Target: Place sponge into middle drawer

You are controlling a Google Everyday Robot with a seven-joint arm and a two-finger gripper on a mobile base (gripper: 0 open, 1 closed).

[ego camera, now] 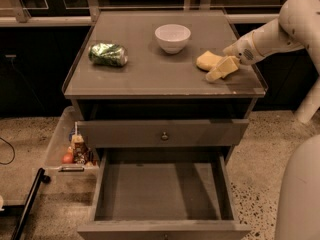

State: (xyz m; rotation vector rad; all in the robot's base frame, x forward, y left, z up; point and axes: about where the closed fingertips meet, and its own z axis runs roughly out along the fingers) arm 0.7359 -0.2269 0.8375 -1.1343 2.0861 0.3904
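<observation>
The pale-yellow sponge (206, 60) lies on the cabinet top (150, 74), right of the white bowl. My gripper (218, 72), cream-coloured, reaches in from the right and sits low over the top, right against the sponge's front right side. I cannot tell whether it touches the sponge. The middle drawer (160, 191) is pulled out wide below, and its bare grey floor has nothing on it. Above it is a closed drawer front with a small round knob (164, 135).
A white bowl (172, 37) stands at the back middle of the top. A green can (107, 54) lies at the left. A clear bin (75, 149) with snacks sits on the floor left of the cabinet. My white arm (280, 31) spans the right side.
</observation>
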